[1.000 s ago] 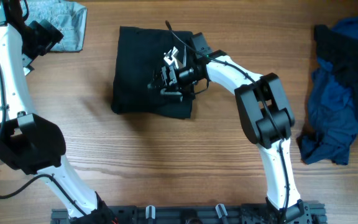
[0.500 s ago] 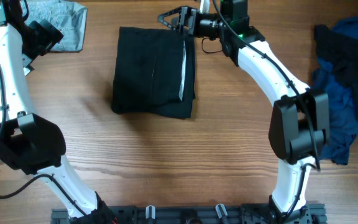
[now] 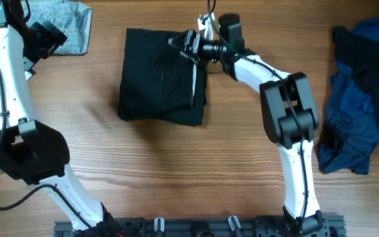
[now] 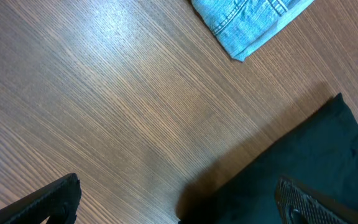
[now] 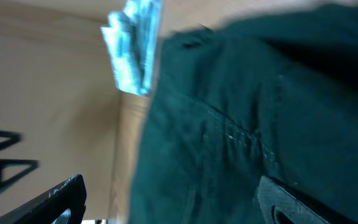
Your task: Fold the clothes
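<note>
In the overhead view, a black garment [image 3: 162,76] is seen folded into a rough square on the wooden table [image 3: 176,171], just above the centre towards 12 o'clock. The right gripper [image 3: 187,45] is found at the garment's 1 o'clock corner, over its upper right edge; whether the cloth is touched cannot be told from here. A denim piece [image 3: 71,23] is laid flat at 10 o'clock, and the left gripper [image 3: 43,36] is held just beside its left edge. A loose blue pile of clothes [image 3: 359,99] is heaped at 3 o'clock, well apart from the black garment. In the left wrist view, the left gripper [image 4: 179,204] is shown spread wide, its two fingers [image 4: 48,200] set at the 7 and 5 o'clock corners with nothing gripped between them. Bare table [image 4: 104,93] is seen below it, a corner of the denim piece [image 4: 253,22] is seen at 1 o'clock, and a corner of the black garment [image 4: 303,162] is seen at 4 o'clock. The right wrist view is blurred. The right gripper [image 5: 166,200] is likewise shown wide apart, its fingers [image 5: 291,202] at the lower corners, and no cloth is pinched. Most of the frame from 12 to 5 o'clock is filled by the black garment [image 5: 241,124], with the denim piece [image 5: 132,50] at 11 o'clock.
</note>
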